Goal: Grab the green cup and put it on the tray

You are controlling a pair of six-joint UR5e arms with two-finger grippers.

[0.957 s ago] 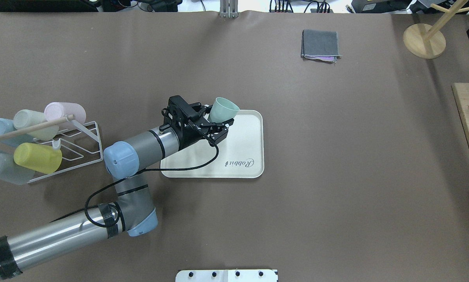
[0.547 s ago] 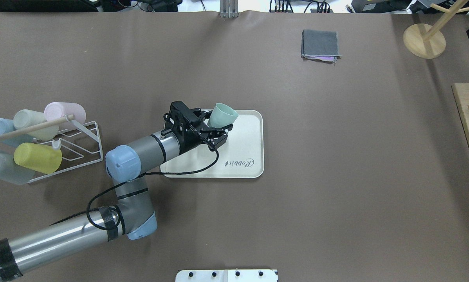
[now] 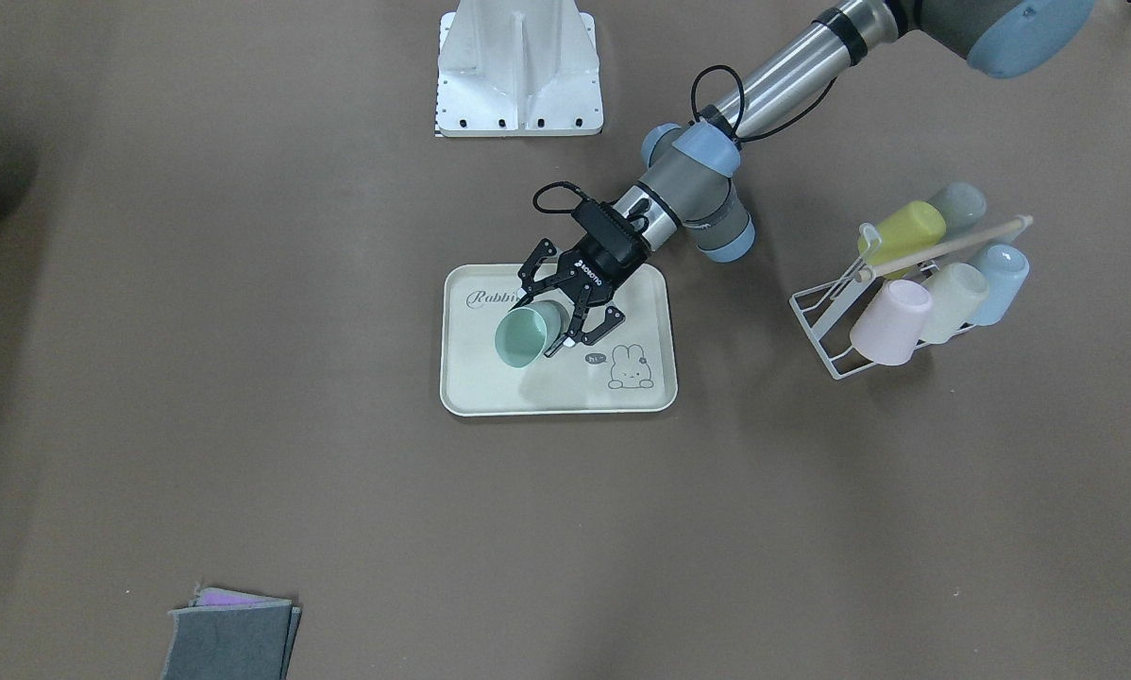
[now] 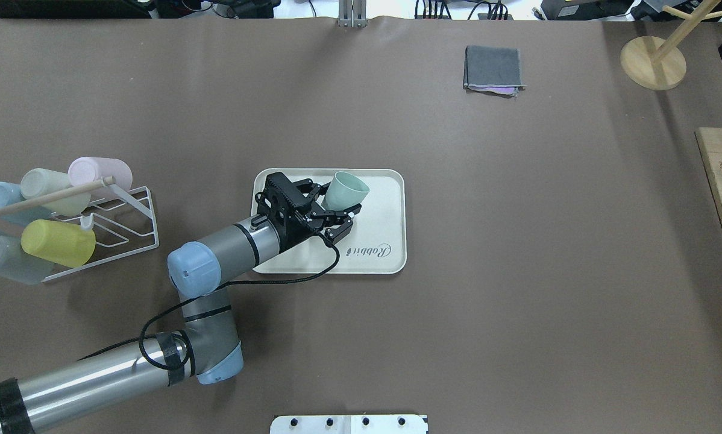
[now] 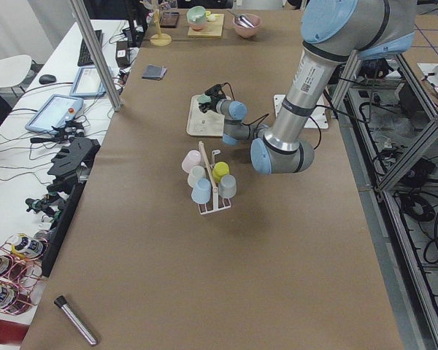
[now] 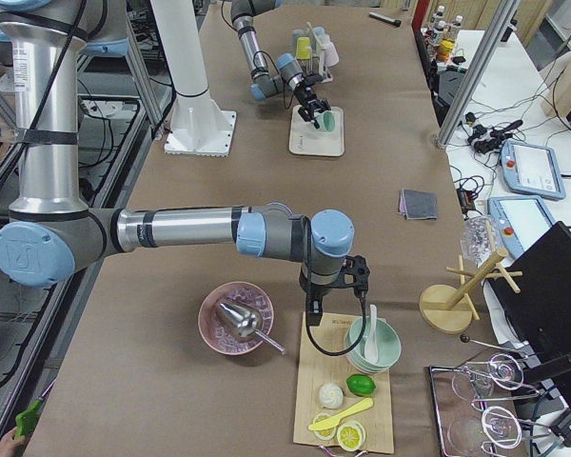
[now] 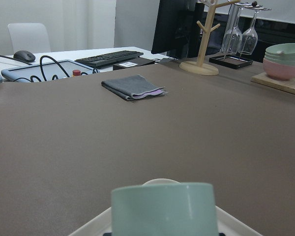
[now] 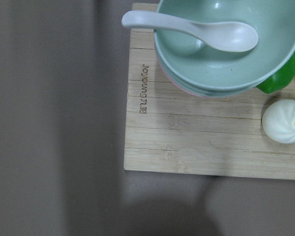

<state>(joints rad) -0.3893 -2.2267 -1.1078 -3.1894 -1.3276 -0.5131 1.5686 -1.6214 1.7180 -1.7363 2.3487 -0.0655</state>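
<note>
Green cup (image 4: 347, 189): tilted, mouth pointing away from the arm, held over the tray; whether it touches the tray cannot be told.
Tray (image 4: 385, 217): flat on the brown table (image 4: 517, 271).
Left gripper (image 4: 339, 201): fingers clamped around the green cup's lower body.
Right gripper (image 6: 335, 281): above a wooden board (image 6: 347, 405) with stacked bowls (image 6: 373, 345), well apart from the tray; fingers wide open.
Cup rack (image 4: 129, 220): on the robot's left of the tray.
</note>
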